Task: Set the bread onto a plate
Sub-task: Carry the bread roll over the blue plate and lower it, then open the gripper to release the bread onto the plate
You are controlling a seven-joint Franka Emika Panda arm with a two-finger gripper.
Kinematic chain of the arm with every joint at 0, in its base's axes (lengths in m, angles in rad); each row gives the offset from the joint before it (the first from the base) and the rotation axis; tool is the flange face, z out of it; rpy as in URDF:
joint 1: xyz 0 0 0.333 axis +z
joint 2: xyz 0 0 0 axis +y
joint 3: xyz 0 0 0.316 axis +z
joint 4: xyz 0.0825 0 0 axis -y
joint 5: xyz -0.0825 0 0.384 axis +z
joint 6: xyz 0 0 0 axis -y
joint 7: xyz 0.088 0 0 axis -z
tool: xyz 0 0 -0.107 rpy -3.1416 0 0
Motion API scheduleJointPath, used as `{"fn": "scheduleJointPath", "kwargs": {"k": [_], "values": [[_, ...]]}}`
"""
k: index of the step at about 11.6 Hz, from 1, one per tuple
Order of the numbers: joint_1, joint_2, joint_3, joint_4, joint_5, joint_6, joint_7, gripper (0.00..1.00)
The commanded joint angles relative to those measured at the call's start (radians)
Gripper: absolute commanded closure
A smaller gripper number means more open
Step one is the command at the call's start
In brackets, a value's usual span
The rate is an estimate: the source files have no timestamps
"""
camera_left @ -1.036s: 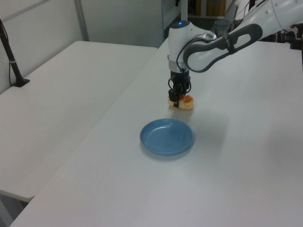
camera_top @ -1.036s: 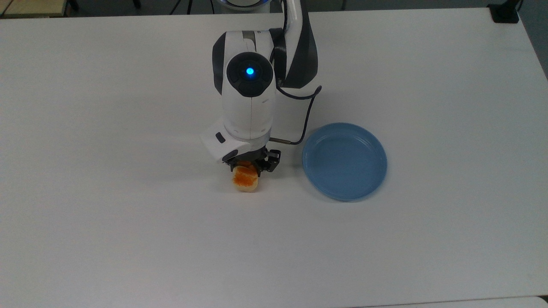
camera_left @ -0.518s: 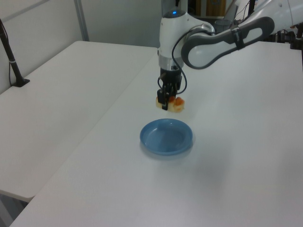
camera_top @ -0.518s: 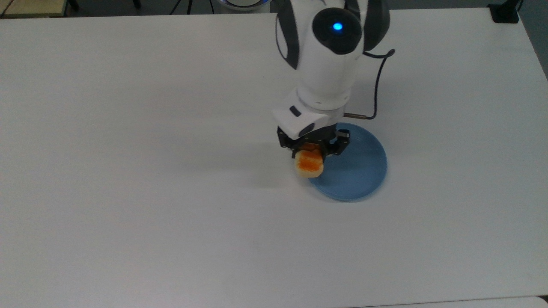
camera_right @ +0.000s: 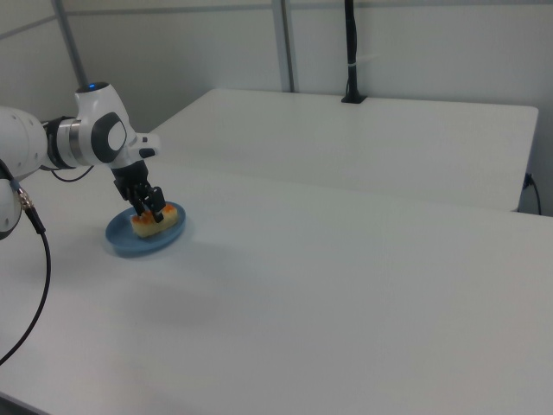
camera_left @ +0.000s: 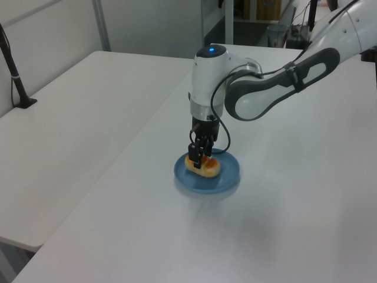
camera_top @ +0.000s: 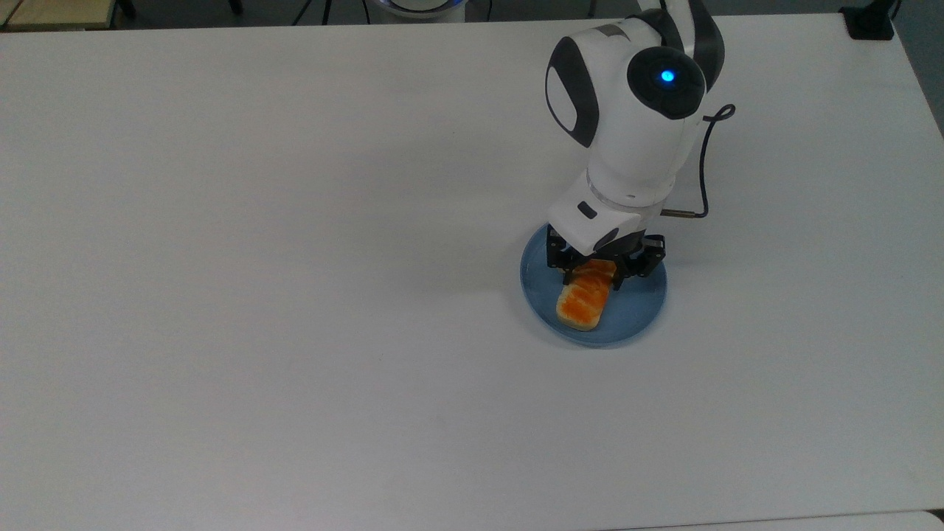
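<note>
Item: bread point(camera_top: 582, 301) — small oblong loaf, orange-brown top, pale sides. Location: over the plate point(camera_top: 643, 308), within its rim, lying from the centre toward 7 o'clock in the top view. Whether its underside rests on the plate floor or hangs just above it cannot be told.

Item: plate — round, light blue, shallow rim. Location: on the white table point(camera_top: 258, 295), at roughly 3 o'clock from the table's middle in the top view.

Item: pincer point(camera_top: 601, 274) — pointing down over the plate, opening around the bread's 1 o'clock end, one black finger either side (the left view shows the same thing from the side).

Status: carry to the plate appears done; bread sits inside the rim's outline. Outstanding, by judgement: finish letting go of the loaf, lift the arm clear, confirm the bread lies flat and fully on the plate.
</note>
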Motion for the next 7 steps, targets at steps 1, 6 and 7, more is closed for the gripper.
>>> {"fn": "scheduleJointPath", "kwargs": {"k": [1,6,7], "values": [[0.022,0.006,-0.014,0.006,-0.028,0.003,0.015,0.23],[-0.002,-0.083,-0.020,0.000,-0.020,-0.089,0.015,0.00],[-0.001,-0.060,-0.019,-0.002,-0.017,-0.086,0.021,0.00]]}}
